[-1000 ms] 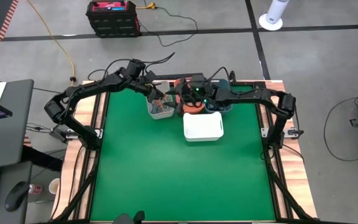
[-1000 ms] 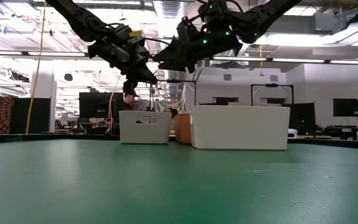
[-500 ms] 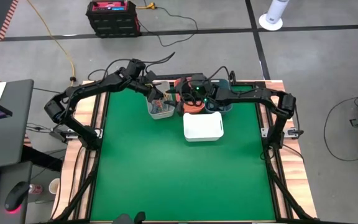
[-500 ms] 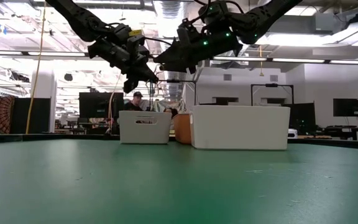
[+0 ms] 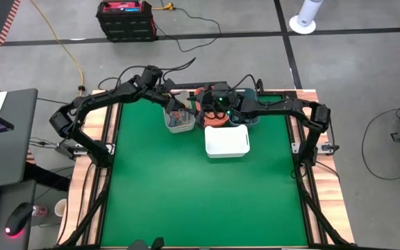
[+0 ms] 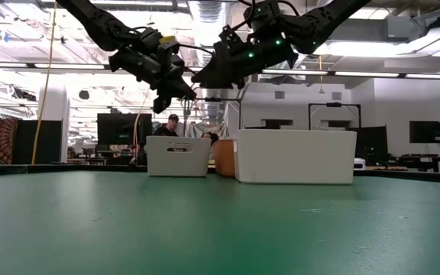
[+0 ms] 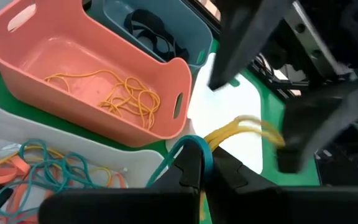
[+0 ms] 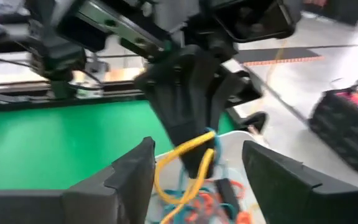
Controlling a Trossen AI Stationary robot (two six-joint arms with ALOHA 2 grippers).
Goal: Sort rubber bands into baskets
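Note:
My left gripper hangs above the light grey basket, shut on a yellow-orange rubber band and a teal-blue one. My right gripper is open beside it, over the grey basket. In the right wrist view its two fingers stand on either side of the left gripper's tips and the held bands without touching them. The grey basket holds teal and orange bands, the coral one yellow bands, and the slate-blue one black bands. My left gripper pinches the yellow-orange band and the teal-blue band between its two fingertips, the fingers slanting down from the table's left. Both bands still hang down to the grey basket. The yellow one loops out below the tips.
The white basket stands in front of the coral and slate-blue baskets, toward the near edge. The green mat lies open toward the near edge. A person shows in the room behind the table.
Strands still hang from my left gripper down to the grey basket. Both grippers have stayed close together above the baskets.

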